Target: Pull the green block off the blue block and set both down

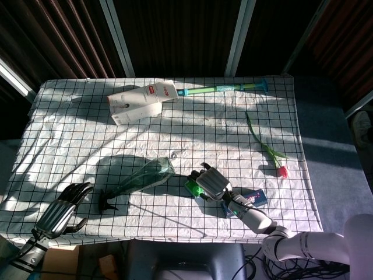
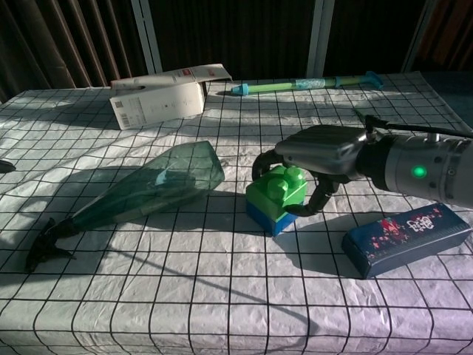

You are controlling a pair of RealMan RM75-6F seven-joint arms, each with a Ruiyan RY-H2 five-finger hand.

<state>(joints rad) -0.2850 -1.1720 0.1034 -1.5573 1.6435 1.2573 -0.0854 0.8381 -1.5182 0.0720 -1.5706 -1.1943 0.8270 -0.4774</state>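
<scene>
The green block (image 2: pixel 275 192) sits on the blue block (image 2: pixel 267 219) near the table's front middle, and the pair looks slightly tilted. My right hand (image 2: pixel 319 151) arches over the pair from the right. Its fingers (image 2: pixel 260 164) hook down on the green block's left side and its thumb (image 2: pixel 319 198) presses on the right side. In the head view the right hand (image 1: pixel 211 182) covers most of the green block (image 1: pixel 190 186), and the blue block is hidden. My left hand (image 1: pixel 58 213) hangs at the front left table edge, holding nothing, its fingers apart.
A green glass bottle (image 2: pixel 148 188) lies on its side left of the blocks. A dark blue box (image 2: pixel 406 238) lies to their right. Further back are a white carton (image 2: pixel 159 100) and a green-blue stick (image 2: pixel 303 83). A tulip (image 1: pixel 268 150) lies at the right.
</scene>
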